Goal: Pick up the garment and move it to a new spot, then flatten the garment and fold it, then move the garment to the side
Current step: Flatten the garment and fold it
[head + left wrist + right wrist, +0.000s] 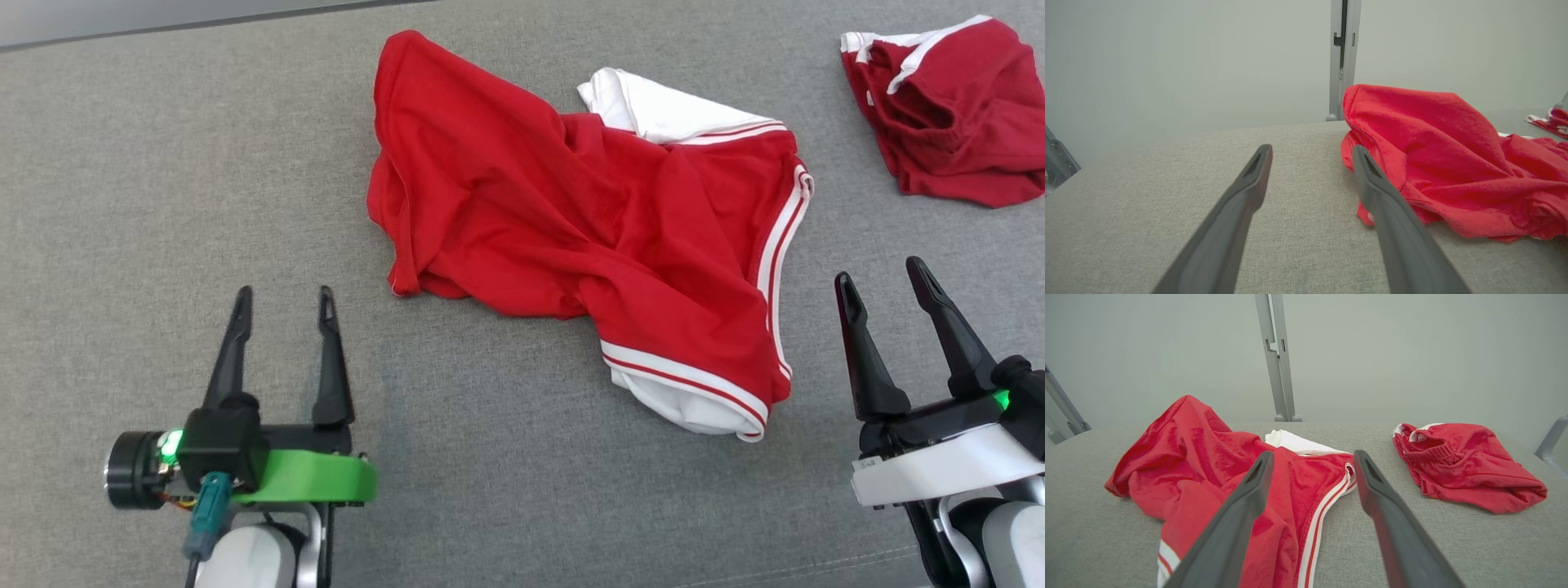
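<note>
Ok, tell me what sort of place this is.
Probably a robot test cell for cloth folding, not a home: a grey fabric-covered worktable, bare pale walls with a grey metal frame post, and a crumpled red garment with white stripes laid out, a second bunched red garment lying apart.

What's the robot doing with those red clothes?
Nothing is being held yet. The big red garment lies crumpled in the middle of the grey surface. The left gripper and the right gripper sit on either side of it, both open and empty. A smaller red garment lies bunched up off to the robot's right.
</note>
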